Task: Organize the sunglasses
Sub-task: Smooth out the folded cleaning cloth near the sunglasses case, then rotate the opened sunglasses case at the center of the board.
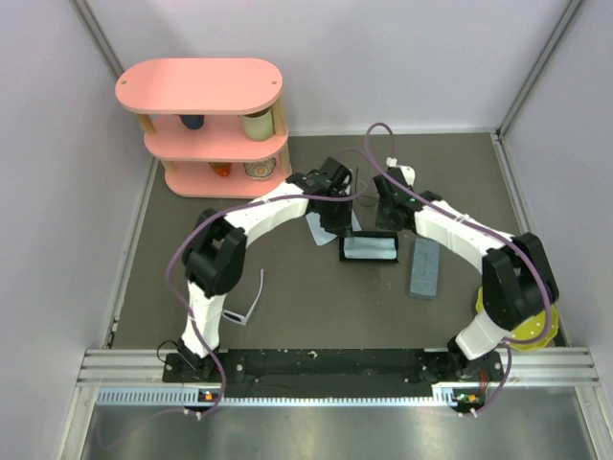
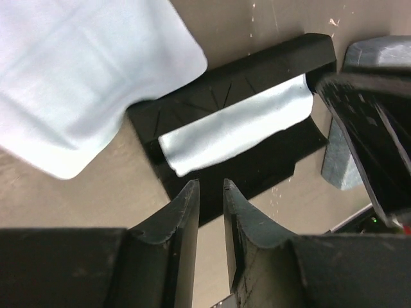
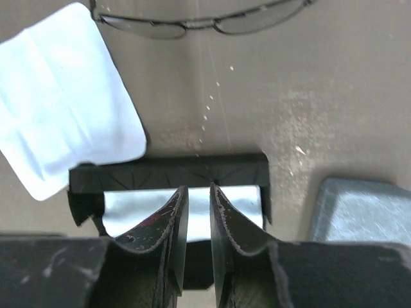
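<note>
Left tool point(image 2: 210, 192), right tool point(image 3: 198, 196) over open case point(image 2: 244, 77); I see narrow gap in each, nothing held. Cloth point(image 2: 237, 128) lines case (ready for glasses, I judge). Wire pair point(image 3: 199, 24) near, beyond case; white pair point(image 1: 256, 297) near-left on bench point(image 1: 316, 307), well apart.

Overhead, the light reaches me soft and even from above. The arms lay only faint shadows on the dark table point(image 1: 316, 307) around the black case point(image 1: 343, 249), and that view is sharp. The folded cloth point(image 1: 371, 249) inside the case glares almost white. On the left wrist feed, the light blue cloth point(image 2: 77, 83) left of the case looks washed out and soft, and the right gripper at the right edge blurs near the lens. On the right wrist feed, the wire-frame sunglasses point(image 3: 192, 22) beyond the case look fairly crisp.
</note>
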You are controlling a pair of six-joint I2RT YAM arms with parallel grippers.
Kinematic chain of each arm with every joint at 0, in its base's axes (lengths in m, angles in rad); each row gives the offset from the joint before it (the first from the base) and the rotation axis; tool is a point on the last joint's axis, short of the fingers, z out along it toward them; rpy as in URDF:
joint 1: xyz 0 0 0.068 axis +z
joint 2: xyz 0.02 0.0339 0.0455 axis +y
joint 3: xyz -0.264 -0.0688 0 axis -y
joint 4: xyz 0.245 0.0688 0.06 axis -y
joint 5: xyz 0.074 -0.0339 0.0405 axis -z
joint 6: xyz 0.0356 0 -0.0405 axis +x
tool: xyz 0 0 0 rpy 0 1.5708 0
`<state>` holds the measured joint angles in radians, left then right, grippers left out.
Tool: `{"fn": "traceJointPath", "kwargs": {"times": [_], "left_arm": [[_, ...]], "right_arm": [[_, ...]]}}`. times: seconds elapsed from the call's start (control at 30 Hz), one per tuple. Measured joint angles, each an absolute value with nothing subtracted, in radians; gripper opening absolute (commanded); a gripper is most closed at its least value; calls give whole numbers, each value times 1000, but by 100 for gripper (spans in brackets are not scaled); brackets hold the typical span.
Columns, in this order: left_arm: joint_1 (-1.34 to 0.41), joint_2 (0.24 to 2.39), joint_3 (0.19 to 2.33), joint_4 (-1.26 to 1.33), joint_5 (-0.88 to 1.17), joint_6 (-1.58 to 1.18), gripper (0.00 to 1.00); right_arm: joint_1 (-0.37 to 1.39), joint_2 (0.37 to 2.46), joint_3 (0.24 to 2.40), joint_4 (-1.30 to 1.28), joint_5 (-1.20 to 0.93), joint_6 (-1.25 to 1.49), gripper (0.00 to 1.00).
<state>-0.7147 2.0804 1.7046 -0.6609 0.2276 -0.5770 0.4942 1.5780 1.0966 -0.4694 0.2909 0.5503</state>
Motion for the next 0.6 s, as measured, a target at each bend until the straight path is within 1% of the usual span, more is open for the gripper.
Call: {"fn": "traceJointPath", "kwargs": {"times": [0.3,0.37,0.5,0.6], "left_arm": [[-557,1851,1416,-577,241,-589,29],[-518,1814,1351,-574,236,-591,29],[-469,1760,1258,-571,226,-590,29],[-455,1728,1222,-569,223,-583,29]], "right_arm": [[494,1821,1312,-459,221,532,20],[494,1879,1349,-451,192,520,18],[503,1949,1363,-454,138,495,18],[517,1958,1351,-459,109,471,16]]}}
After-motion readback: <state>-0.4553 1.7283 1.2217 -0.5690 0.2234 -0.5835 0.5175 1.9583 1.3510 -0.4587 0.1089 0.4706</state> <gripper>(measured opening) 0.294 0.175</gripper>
